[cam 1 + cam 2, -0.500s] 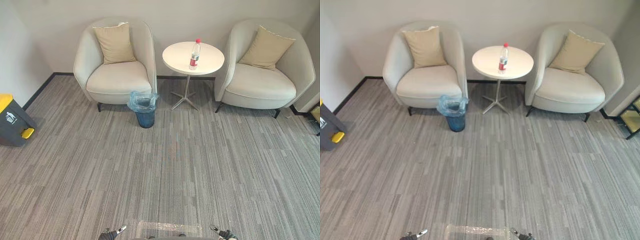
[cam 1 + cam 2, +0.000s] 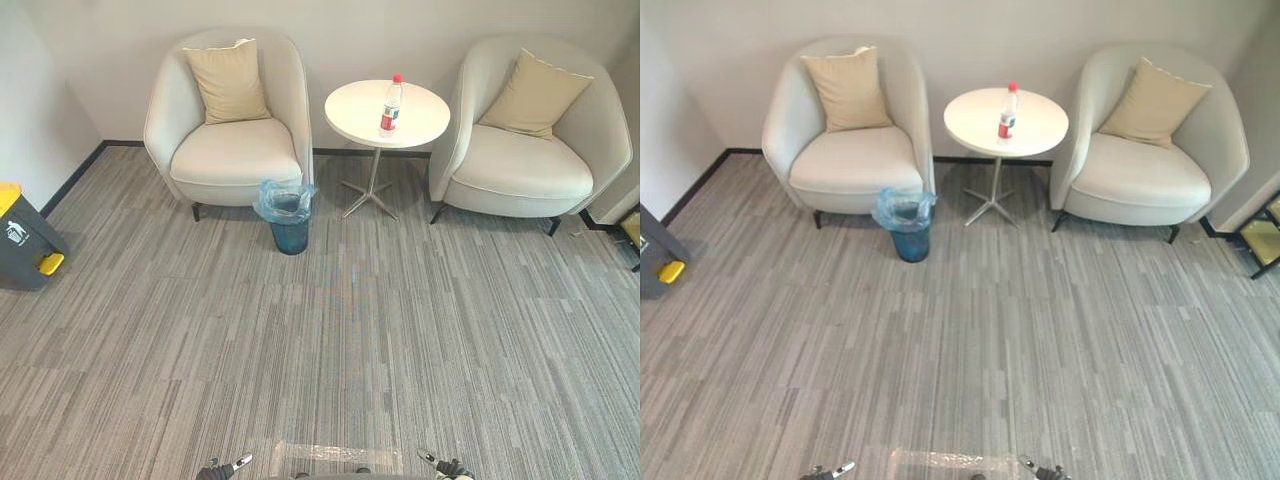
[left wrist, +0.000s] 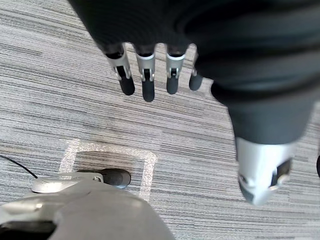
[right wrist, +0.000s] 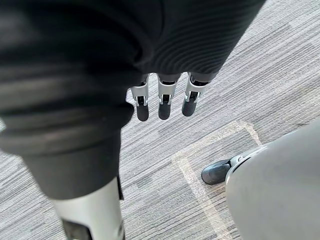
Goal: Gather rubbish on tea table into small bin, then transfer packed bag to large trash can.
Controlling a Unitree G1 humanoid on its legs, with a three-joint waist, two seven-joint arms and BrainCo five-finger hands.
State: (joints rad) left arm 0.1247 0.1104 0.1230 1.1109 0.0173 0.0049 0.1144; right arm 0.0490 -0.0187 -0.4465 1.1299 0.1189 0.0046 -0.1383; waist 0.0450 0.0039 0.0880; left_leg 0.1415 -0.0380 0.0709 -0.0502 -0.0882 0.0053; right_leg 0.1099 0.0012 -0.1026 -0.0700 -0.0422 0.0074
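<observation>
The left hand (image 3: 146, 75) hangs low at the robot's side with its fingers straight, slightly apart and holding nothing. The right hand (image 4: 163, 97) hangs the same way, loose and empty. Under both lies grey striped carpet (image 2: 340, 330), with a taped square (image 2: 340, 456) marked on it.

Everything the task needs is well away across the floor. The only rubbish visible is a bottle (image 2: 390, 105), which stands upright on the round white table (image 2: 355, 115), toward the side of the right chair (image 2: 525, 165). The bin (image 2: 291, 238) sits on the carpet just beside the front corner of the left chair (image 2: 235, 160), near the table's foot. Its blue bag (image 2: 268, 205) is ruffled loosely over the rim. The grey, yellow-lidded can (image 2: 22, 245) stands far off at the robot's left, by the wall.

The likely trouble starts with the approach. Stopping short would leave the bottle out of reach, and walking in too close could knock the table on its thin stem. The bottle is tall and narrow, so a glancing finger would probably tip it and send it rolling off the edge. The bin looks light, so a careless drop or a tug on the slack bag could topple it or pull the bag inside.
</observation>
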